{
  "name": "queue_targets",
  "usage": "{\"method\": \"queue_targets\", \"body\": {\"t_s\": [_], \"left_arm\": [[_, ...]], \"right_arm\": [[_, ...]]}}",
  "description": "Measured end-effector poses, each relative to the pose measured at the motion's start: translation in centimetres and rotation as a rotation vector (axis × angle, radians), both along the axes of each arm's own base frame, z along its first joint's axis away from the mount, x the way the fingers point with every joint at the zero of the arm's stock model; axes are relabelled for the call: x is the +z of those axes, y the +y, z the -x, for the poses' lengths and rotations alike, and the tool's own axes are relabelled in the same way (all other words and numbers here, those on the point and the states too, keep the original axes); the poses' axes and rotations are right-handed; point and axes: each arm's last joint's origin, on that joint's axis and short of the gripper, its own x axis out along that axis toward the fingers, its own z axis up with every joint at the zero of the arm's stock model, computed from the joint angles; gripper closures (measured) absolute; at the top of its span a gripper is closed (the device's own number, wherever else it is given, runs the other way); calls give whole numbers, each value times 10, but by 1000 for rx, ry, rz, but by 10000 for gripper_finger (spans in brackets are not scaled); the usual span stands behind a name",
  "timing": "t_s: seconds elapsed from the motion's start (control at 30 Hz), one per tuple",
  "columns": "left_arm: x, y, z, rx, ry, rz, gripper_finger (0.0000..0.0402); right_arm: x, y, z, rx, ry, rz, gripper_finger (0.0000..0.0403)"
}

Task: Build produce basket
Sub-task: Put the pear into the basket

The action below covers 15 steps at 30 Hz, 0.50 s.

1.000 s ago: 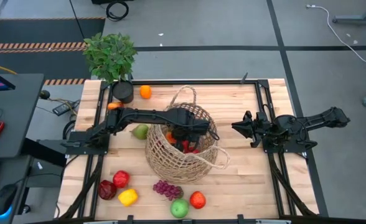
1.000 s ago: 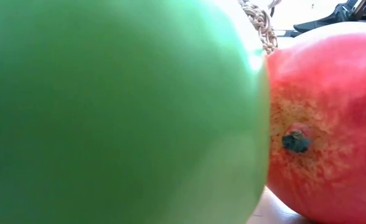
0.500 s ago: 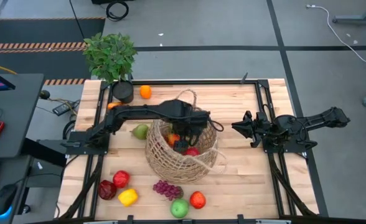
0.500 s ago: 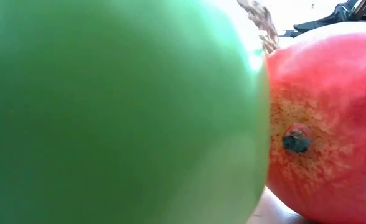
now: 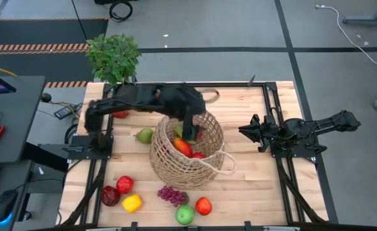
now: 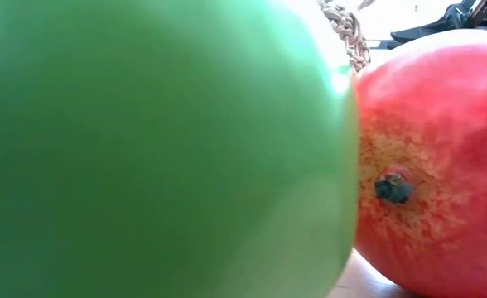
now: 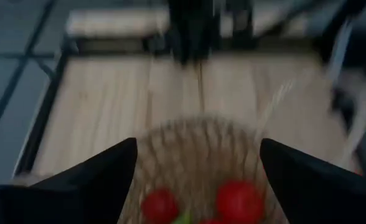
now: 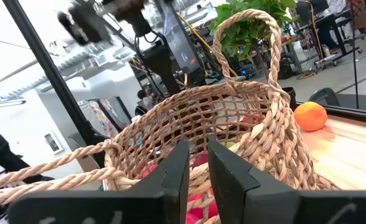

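Observation:
The tan wicker basket (image 5: 187, 154) stands on its base mid-table with red, orange and green produce inside; in the left wrist view the basket (image 7: 195, 149) is below the fingers. My left gripper (image 5: 188, 133) (image 7: 197, 144) hangs open above the basket's far half and holds nothing. My right gripper (image 5: 243, 131) (image 8: 198, 149) waits shut to the right of the basket (image 8: 233, 124). A pear (image 5: 145, 135) lies left of the basket. An orange (image 8: 310, 116) sits beyond it. A green apple (image 6: 161, 149) and a red apple (image 6: 434, 165) fill the low view.
Along the near edge lie a dark red apple (image 5: 110, 196), a red pepper (image 5: 124, 185), a yellow pepper (image 5: 132, 203), grapes (image 5: 172, 194), a green apple (image 5: 185, 215) and a red apple (image 5: 204, 206). A potted plant (image 5: 113, 56) stands at the far left corner.
My left gripper has risen out of the basket and now hangs above its far half, while the arm's elbow has folded back toward the far left corner. The basket's far handle still stands up. The right arm has kept still.

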Motion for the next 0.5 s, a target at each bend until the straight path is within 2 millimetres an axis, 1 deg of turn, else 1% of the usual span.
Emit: {"method": "queue_targets", "body": {"t_s": [0.07,0.13,0.23,0.33,0.43,0.5], "left_arm": [[17,4,11,35,-86,28,59],[31,10,25,93,-132,38,63],[42,15,55,198,-87,14,67],[44,16,84,301,17,-7,72],[41,15,106,391,127,-1,78],[38,11,117,435,189,-12,84]], "right_arm": [[0,0,0,0,0,0,338],[0,0,0,0,-1,0,338],[0,0,0,0,-1,0,338],[0,0,0,0,-2,0,338],[0,0,0,0,-5,-1,338],[0,0,0,0,-4,-1,338]]}}
